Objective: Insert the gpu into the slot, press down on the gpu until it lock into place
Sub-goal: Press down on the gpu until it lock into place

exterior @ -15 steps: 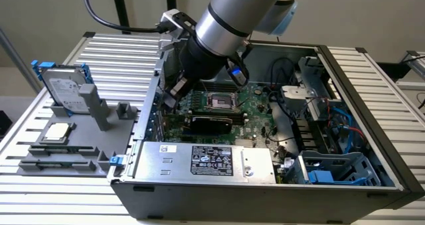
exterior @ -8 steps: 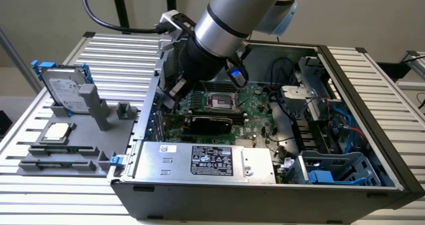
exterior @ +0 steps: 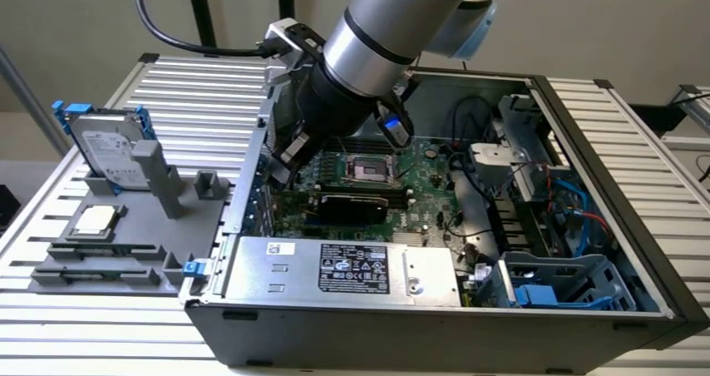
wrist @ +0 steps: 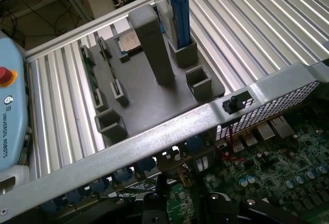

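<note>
The gpu [exterior: 351,209], a small black card, sits low over the green motherboard [exterior: 427,172], between the CPU socket [exterior: 367,170] and the silver power-supply box [exterior: 346,268]. I cannot tell how deep it sits. The slot is hidden beneath it. My gripper [exterior: 286,161] reaches down inside the case at the card's end toward the exterior view's left, close to the case wall, and the arm covers most of it. In the wrist view dark parts of the gripper [wrist: 187,211] hang just inside the case's rear rim [wrist: 154,147], above the board.
A grey fixture tray [exterior: 122,226] outside the case holds a hard drive in a blue bracket [exterior: 109,147], a CPU chip [exterior: 93,220] and memory sticks [exterior: 95,264]. Cables [exterior: 560,197] and a drive cage [exterior: 554,280] crowd the case toward the exterior view's right. A teach pendant [wrist: 10,116] lies beyond the slatted table.
</note>
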You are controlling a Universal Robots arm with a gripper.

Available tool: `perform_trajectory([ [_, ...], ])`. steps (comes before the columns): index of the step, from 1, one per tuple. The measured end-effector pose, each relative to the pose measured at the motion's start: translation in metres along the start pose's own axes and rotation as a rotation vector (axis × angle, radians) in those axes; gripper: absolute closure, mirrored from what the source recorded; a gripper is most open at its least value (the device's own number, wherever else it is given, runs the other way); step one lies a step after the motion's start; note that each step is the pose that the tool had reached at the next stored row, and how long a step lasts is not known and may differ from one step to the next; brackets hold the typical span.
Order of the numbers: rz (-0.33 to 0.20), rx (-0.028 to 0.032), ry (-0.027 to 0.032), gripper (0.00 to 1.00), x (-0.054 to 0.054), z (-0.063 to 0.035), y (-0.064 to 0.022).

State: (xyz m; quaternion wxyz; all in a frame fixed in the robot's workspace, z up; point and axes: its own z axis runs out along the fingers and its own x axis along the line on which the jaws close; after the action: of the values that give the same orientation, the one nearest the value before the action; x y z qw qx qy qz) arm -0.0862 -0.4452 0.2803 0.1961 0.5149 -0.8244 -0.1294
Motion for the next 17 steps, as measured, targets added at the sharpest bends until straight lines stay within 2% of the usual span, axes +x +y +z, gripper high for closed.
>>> perform_trajectory([
  [17, 0.007, -0.0014, -0.0035, 0.67, -0.0044, 0.0010, 0.0016],
])
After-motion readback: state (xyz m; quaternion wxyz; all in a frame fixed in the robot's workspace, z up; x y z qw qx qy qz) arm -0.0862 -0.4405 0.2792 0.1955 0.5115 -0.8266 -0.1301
